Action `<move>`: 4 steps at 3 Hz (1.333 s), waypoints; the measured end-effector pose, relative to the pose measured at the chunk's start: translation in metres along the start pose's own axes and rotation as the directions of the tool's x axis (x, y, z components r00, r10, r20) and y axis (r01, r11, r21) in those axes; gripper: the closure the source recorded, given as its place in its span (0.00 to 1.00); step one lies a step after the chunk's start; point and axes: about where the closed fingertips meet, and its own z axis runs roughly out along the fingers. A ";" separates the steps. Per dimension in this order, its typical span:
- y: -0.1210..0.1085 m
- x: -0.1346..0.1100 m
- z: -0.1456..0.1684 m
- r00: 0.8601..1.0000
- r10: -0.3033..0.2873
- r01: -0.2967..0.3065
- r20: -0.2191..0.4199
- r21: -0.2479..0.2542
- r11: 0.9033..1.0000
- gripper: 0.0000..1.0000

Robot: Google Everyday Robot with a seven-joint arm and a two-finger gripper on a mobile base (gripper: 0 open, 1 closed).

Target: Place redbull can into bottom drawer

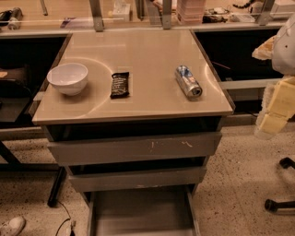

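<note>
while the redbull can [188, 81] lies outside the open bottom drawer [138, 209], the gripper [275, 108] hangs right, grip unclear.

I see the gripper [278, 108] at the right edge, beside the table [152, 55], out of focus and cut off by the frame; its outline cannot be resolved. The bottom drawer [143, 209] runs off the lower edge; I see only part of its floor. The interiors of the top drawer [133, 147] and middle drawer [138, 179] are hidden in shadow behind their fronts. Print on the redbull can [188, 81] and candy bar [120, 85] is too small for me to read. The shelf items [191, 10] are cropped by the upper edge and unidentifiable. A shoe [11, 226] is cropped at the lower-left corner.
</note>
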 end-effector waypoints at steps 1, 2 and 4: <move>-0.004 -0.006 -0.001 1.000 0.011 -0.011 0.004 0.007 1.000 0.00; -0.018 -0.021 0.009 1.000 0.022 -0.022 0.001 0.007 1.000 0.00; -0.046 -0.046 0.058 1.000 0.005 -0.006 -0.014 -0.062 0.998 0.00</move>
